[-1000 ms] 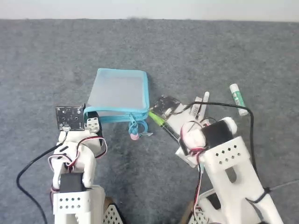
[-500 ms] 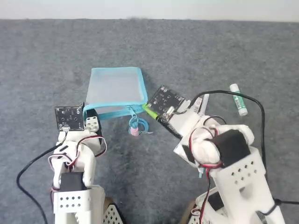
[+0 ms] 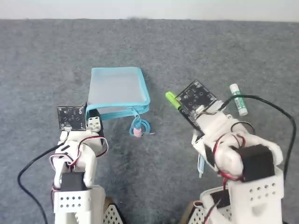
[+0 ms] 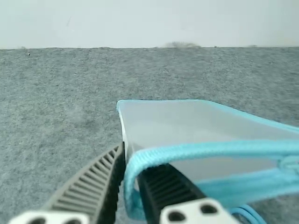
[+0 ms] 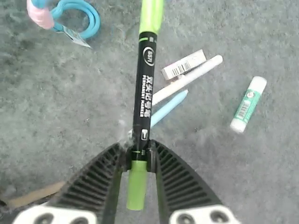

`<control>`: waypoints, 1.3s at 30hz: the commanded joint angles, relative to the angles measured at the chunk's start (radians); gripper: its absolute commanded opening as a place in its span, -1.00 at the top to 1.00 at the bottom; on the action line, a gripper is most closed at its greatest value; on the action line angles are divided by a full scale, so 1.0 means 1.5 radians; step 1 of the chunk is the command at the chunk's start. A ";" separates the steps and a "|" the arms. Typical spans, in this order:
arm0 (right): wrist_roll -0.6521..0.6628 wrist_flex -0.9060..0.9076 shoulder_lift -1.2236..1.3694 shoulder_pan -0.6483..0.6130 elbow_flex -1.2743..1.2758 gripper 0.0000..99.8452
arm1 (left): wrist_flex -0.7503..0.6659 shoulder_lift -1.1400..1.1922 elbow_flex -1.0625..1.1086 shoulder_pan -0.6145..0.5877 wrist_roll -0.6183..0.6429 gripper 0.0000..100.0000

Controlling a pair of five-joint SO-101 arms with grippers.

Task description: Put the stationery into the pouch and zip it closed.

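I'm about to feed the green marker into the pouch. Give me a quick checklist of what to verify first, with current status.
1. Marker grip: ok. The right gripper is shut on the green marker near one end.
2. Pouch held: ok. The left gripper pinches the blue edge of the pouch.
3. Mouth open: cannot tell how wide; its blue edges look parted.
4. Marker lined up with the mouth: not ok; it is beside the pouch, apart from it.
5. Path clear: ok; the zipper pull lies on the table at the pouch's corner.
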 commanded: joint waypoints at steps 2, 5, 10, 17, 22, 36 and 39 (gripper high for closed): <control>-0.041 0.028 -0.031 -0.169 -0.013 0.99 | -0.028 0.007 -0.012 0.005 0.015 0.98; -0.047 0.027 -0.029 -0.242 -0.014 0.99 | -0.027 0.007 -0.012 0.005 0.015 0.98; -0.046 0.007 0.019 -0.252 -0.017 0.99 | -0.027 0.007 -0.012 0.006 0.015 0.98; -0.051 -0.033 0.171 -0.252 -0.068 0.99 | -0.026 0.007 -0.012 0.006 0.015 0.98; -0.069 -0.036 0.218 -0.252 -0.140 0.99 | -0.026 0.007 -0.012 0.006 0.013 0.98; -0.056 0.029 0.086 -0.249 -0.158 0.99 | -0.027 0.007 -0.012 0.006 0.012 0.98; -0.056 0.025 0.083 -0.253 -0.159 0.99 | -0.028 0.007 -0.012 0.006 0.011 0.98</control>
